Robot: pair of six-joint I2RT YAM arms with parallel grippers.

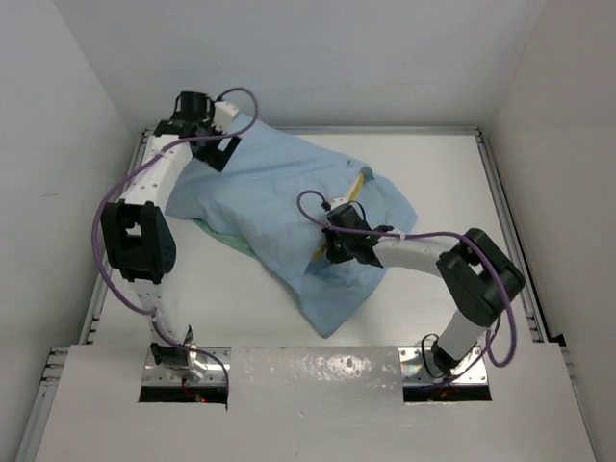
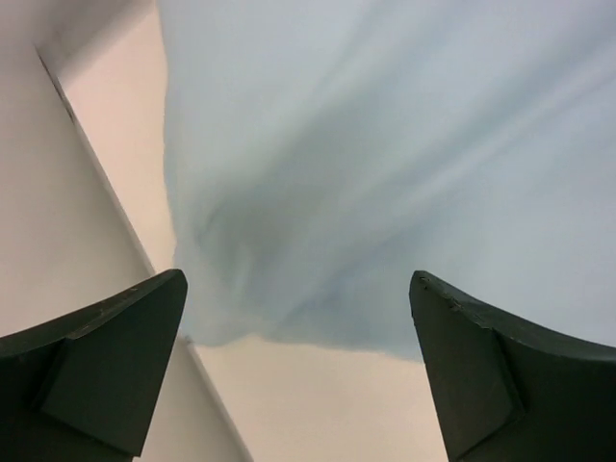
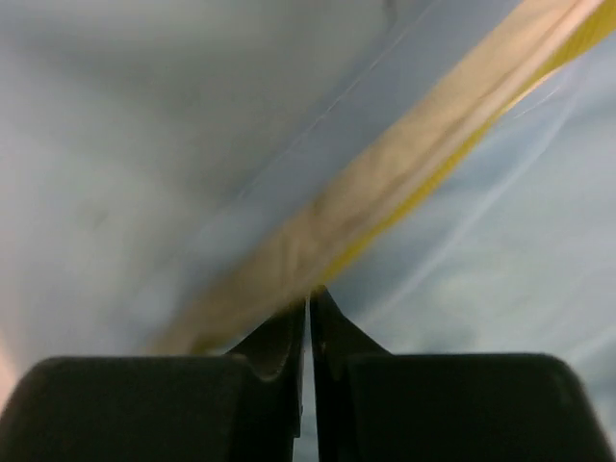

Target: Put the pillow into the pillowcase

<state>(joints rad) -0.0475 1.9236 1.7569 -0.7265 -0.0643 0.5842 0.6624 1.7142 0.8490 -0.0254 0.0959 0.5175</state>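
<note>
The pillowcase (image 1: pixel 279 192) lies crumpled across the table's middle with its light blue side out and a sea-green fold at its left edge. It covers most of the pillow, of which only a cream and yellow edge band (image 1: pixel 359 183) shows through a gap. My right gripper (image 1: pixel 329 250) is shut at that band, with the pillow's edge (image 3: pixel 404 164) running up from its tips between folds of pillowcase (image 3: pixel 144 115). My left gripper (image 1: pixel 219 149) is open and empty over the pillowcase's far left corner (image 2: pixel 385 144).
The white table (image 1: pixel 433 173) is walled in white on the left, back and right, with a metal rail along each side. The left wall and rail (image 2: pixel 106 192) run close beside the left gripper. Purple cables loop off both arms.
</note>
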